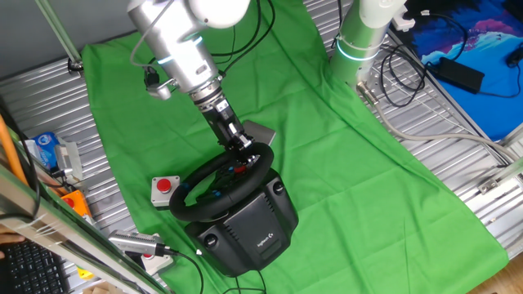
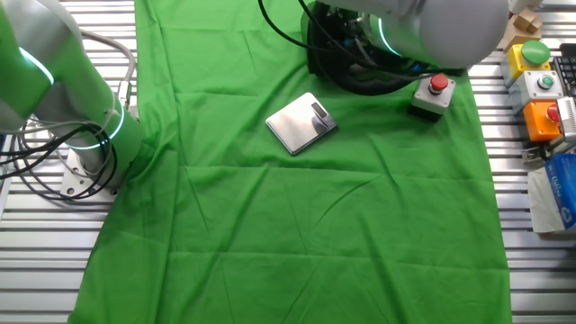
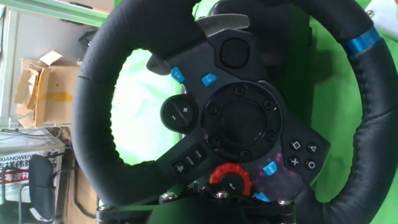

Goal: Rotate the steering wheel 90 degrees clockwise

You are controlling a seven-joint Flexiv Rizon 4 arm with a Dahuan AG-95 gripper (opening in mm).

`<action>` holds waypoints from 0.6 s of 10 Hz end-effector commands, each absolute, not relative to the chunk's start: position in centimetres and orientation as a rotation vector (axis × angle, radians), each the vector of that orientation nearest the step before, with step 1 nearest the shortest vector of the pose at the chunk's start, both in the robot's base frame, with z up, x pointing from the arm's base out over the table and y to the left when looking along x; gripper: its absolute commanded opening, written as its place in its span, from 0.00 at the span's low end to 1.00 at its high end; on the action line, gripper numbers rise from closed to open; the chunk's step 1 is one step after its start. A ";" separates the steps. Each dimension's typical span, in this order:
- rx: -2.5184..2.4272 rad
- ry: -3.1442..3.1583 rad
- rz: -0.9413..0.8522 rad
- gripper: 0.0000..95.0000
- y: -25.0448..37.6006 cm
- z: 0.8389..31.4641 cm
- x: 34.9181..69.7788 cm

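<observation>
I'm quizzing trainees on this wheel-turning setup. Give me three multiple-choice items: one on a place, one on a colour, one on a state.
1. Where is the small grey box with a red push button?
A. Beside the black round steering wheel
B. On the silver flat plate
C. Off the green cloth

2. Colour of the band on the wheel rim?
A. Yellow
B. Blue
C. White

3. The robot's hand is:
A. Far above the cloth
B. At the plate
C. At the wheel rim

Answers:
1 A, it sits next to the rim.
2 B, seen in hand view.
3 C, it meets the rim's far edge.

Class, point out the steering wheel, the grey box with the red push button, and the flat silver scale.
steering wheel (image 1: 194,181), one fixed view, left rim.
grey box (image 1: 162,193), one fixed view, top face.
silver scale (image 2: 297,126), other fixed view, platform.
</observation>
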State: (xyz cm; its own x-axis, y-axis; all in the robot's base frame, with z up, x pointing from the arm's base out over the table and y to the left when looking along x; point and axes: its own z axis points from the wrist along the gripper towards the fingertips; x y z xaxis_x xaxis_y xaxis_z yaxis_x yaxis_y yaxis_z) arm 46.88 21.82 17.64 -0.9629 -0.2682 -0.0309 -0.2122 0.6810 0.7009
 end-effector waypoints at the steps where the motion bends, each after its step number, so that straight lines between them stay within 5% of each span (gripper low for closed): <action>1: 0.397 -2.793 -1.187 0.00 21.5 17.9 46.6; 6: 0.388 -2.782 -1.226 0.00 20.7 18.1 46.6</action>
State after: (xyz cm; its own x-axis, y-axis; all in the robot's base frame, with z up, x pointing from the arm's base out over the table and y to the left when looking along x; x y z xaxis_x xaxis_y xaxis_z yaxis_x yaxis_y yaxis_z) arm 46.56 20.68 18.28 -0.9652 -0.2596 -0.0325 -0.1988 0.6473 0.7359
